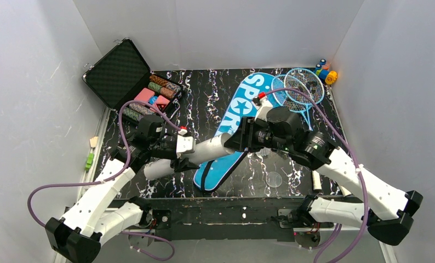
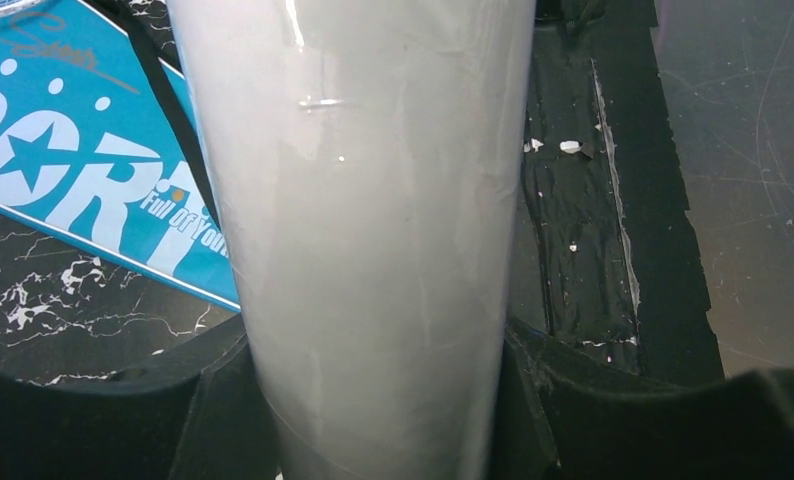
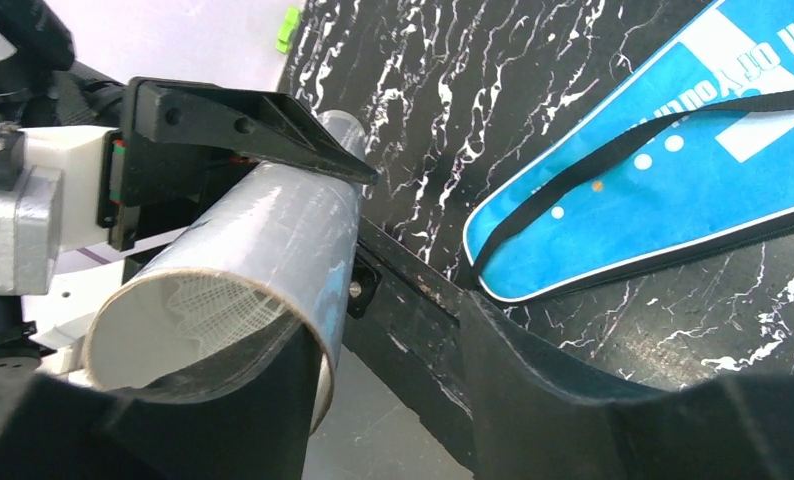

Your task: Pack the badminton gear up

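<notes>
Lying slantwise, the bag (image 1: 241, 109) sets the stage, and I cannot tell whether it is open anywhere; its black strap (image 3: 613, 160) trails over its narrow near end and could snag a finger passing low.

Above that near end, reaching off to the bag's left, the tube (image 2: 373, 250) is held off the surface; the left gripper (image 2: 373, 340) is pressed on it from both sides, partway along its length; the wall looks glossy, so a nudge could make it turn or slide in that hold.

At the tube's open mouth, on the end nearer the bag, the right gripper (image 3: 393, 330) has its jaws spread and nothing pinched between them; one finger sits right at the rim; closing off-centre would likely shove the tube sideways or dent the mouth.

Beside the bag's wide far end lie the rackets (image 1: 303, 87), not yet packed.

Just inside the mouth sits a shuttlecock (image 3: 208, 305); tipping that end down may let it drop out near the bag's near end.
</notes>
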Robot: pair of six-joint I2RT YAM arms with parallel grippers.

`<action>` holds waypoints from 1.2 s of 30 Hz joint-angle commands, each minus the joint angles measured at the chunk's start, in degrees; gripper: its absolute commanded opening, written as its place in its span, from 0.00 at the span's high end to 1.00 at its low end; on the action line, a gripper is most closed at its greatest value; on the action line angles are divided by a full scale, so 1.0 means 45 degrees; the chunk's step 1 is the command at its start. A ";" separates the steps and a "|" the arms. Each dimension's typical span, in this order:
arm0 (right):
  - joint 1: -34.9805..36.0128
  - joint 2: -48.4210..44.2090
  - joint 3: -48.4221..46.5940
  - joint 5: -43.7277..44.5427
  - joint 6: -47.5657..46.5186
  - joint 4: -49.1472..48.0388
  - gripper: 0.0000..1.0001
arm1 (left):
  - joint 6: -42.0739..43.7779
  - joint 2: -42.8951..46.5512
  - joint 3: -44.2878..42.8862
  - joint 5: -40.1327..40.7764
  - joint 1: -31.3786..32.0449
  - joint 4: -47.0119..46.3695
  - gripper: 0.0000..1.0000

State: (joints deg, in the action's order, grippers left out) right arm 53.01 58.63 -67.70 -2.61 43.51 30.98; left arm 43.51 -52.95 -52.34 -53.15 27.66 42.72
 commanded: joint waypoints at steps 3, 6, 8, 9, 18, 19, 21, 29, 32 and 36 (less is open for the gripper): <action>-0.0041 -0.0160 -0.1612 0.0876 -0.0757 0.0863 0.32 | 0.0229 0.0616 0.0819 0.0270 0.0053 -0.0377 1.00; -0.0879 -0.0874 -0.1602 0.1264 -0.0874 0.1508 0.29 | 0.0750 0.0780 0.1525 0.0720 0.0045 -0.0150 1.00; -0.1979 -0.1218 -0.0934 0.0820 -0.0434 0.1930 0.29 | 0.0888 0.0840 0.1961 0.0909 0.0044 -0.0292 1.00; -0.2930 -0.1421 -0.0368 0.0454 -0.0106 0.1927 0.29 | 0.0943 0.0828 0.2087 0.0938 0.0045 -0.0374 1.00; -0.5902 -0.2202 0.6303 -0.1231 0.3982 -0.2190 0.26 | 0.1368 0.1110 0.1962 0.1223 0.0045 -0.0498 1.00; -0.5904 -0.2013 0.6796 -0.1213 0.4343 -0.2797 0.26 | 0.1375 0.1120 0.1904 0.1224 0.0042 -0.0439 1.00; -0.5902 -0.1390 0.7201 -0.0942 0.4596 -0.3471 0.25 | 0.1381 0.1191 0.1865 0.1220 0.0045 -0.0384 1.00; -0.5941 0.0984 0.7001 0.0429 0.4715 -0.4571 0.31 | 0.1698 0.1472 0.2108 0.1213 0.0045 0.0120 1.00; -0.5993 0.1571 0.6953 0.1194 0.4784 -0.4749 0.34 | 0.1700 0.1493 0.2083 0.1146 0.0043 0.0102 1.00; -0.6115 0.2059 0.6879 0.2029 0.4749 -0.4540 0.38 | 0.1718 0.1503 0.2005 0.1194 0.0045 0.0103 1.00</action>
State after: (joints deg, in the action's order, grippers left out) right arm 26.20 66.81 -34.41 0.56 64.18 12.82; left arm 50.17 -47.48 -42.04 -46.89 27.66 43.40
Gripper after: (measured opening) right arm 0.638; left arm 0.556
